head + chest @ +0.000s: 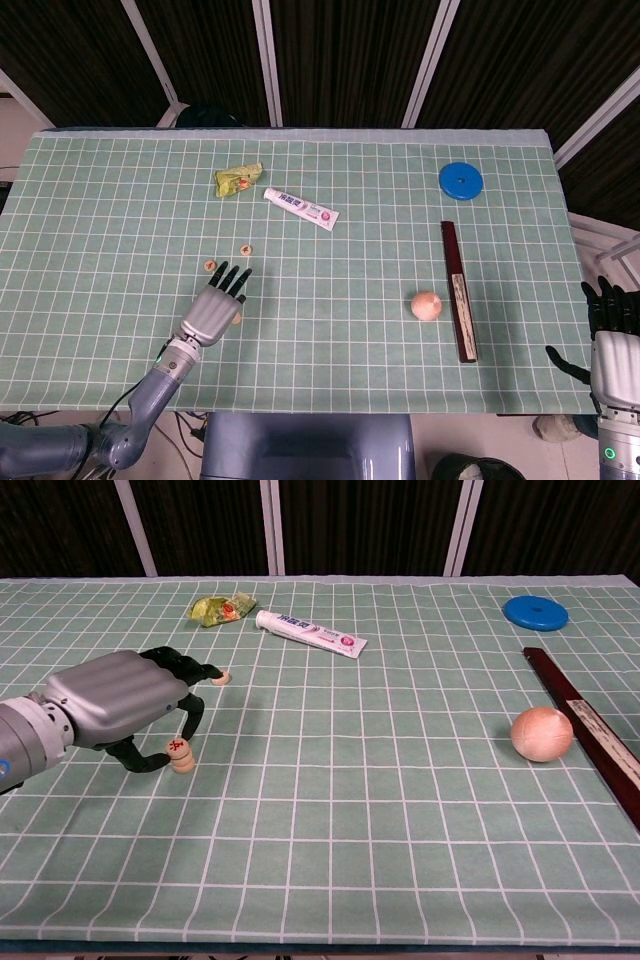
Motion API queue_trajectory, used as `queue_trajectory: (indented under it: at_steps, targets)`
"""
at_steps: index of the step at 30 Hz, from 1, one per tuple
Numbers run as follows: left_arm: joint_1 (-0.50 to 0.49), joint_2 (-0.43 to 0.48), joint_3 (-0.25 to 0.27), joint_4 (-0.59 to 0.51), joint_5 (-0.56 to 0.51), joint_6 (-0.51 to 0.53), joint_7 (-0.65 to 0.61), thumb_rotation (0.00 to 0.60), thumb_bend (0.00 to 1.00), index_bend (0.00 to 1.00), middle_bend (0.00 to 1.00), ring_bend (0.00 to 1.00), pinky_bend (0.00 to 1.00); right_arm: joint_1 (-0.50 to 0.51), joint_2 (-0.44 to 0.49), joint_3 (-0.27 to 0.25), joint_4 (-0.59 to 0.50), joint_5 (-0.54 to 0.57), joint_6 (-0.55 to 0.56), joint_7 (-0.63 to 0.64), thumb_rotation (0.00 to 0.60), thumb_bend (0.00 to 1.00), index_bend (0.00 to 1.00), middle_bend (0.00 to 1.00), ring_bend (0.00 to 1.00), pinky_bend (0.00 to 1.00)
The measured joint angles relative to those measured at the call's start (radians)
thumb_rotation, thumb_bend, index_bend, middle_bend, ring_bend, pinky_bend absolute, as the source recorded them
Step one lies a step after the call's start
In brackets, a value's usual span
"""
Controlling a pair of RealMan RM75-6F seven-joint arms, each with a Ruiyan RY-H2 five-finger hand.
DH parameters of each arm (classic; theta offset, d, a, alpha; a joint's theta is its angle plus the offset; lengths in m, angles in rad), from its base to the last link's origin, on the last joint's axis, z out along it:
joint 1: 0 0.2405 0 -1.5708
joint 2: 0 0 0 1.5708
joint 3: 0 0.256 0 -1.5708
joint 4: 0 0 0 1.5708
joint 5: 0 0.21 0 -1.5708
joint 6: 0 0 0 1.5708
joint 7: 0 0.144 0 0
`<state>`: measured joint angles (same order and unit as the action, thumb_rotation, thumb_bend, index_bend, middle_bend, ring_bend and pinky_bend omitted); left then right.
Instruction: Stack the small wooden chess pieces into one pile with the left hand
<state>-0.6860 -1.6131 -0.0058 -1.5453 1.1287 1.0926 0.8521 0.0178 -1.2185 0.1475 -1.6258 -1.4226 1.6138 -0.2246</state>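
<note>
Fingers of the left hand [120, 702] pinch a chess piece [178, 747] (right hand [612, 340] cropped, grip unclear).

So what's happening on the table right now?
The left hand is holding a wooden chess piece on top of a pile of two pieces. Two more pieces, one and another, lie loose farther back. The right hand waits off the table's edge, empty with fingers apart.
</note>
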Motion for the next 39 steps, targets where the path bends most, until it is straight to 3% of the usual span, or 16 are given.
queue_trajectory:
  at_steps: [39]
  targets:
    - [0.009, 0.016, -0.003, -0.03, 0.014, 0.024, 0.026, 0.6, 0.31, 0.4, 0.0, 0.0, 0.0, -0.002, -0.003, 0.003, 0.002, 0.003, 0.007, -0.008, 0.6, 0.23, 0.09, 0.01, 0.0, 0.0]
